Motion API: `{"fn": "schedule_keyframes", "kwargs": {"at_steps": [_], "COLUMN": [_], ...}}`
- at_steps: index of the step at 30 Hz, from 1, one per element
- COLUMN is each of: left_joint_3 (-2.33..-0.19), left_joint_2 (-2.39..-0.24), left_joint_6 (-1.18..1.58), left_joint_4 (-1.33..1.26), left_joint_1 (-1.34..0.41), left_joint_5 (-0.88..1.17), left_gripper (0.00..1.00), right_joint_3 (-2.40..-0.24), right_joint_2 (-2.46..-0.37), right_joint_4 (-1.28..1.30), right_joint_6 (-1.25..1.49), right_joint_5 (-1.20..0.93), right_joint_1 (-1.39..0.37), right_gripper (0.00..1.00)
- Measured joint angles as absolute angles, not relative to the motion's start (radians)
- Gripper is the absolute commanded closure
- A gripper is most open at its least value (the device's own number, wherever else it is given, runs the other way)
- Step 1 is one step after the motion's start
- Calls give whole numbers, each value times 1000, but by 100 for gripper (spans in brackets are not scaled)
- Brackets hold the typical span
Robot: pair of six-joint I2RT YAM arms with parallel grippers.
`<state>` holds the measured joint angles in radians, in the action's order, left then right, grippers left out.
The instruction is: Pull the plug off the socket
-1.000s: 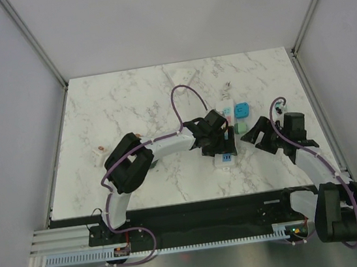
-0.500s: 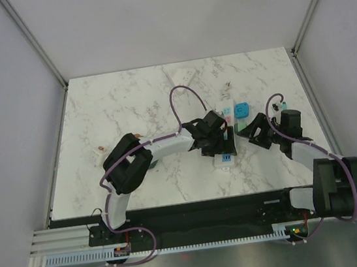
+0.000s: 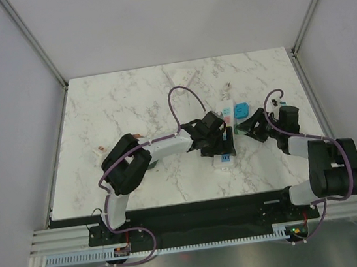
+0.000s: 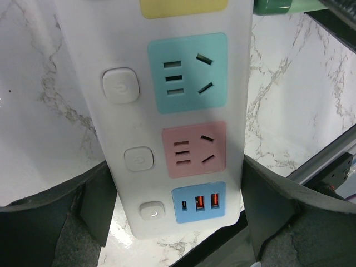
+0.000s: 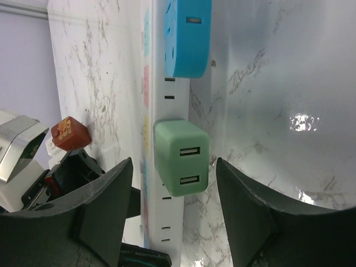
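Left wrist view: left hand clamped across the near end of the power strip, long axis 6-to-12, on the bench. Right wrist view: right hand, the nearer one, fingers apart either side of the green plug at 12 o'clock, seated in the strip. Blue adaptor beyond.

Left arm reaching right, left tool fingers wide, right tool agape
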<state>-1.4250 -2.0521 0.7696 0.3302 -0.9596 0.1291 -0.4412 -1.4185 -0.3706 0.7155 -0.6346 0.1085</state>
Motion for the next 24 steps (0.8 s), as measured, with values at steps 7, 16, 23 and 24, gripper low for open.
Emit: {"fn": "schedule_keyframes", "kwargs": {"at_steps": [7,16,23,24], "left_joint_3": [-1422,-1414,-1396,-1394], "left_joint_2": [-2051,-2048,-2039,-2039], "left_joint_6": [770,773,781,785], "left_joint_4": [326,318,297,295], "left_joint_1": [-960,-958,-958,-958], "left_joint_5": [131,133,131,131], "left_gripper": [98,98,98,98], "right_joint_3": [-441,-441,-422,-416], "right_joint_2": [-1449,-1465,-1443,-1435], "right_joint_4": [-424,-432,-438,-439], "right_joint_6": [727,735,764,764], "right_joint_5": [-633,-658,-691,-678], "right_joint_1": [109,137,191,196], "right_gripper": [56,100,100,100]}}
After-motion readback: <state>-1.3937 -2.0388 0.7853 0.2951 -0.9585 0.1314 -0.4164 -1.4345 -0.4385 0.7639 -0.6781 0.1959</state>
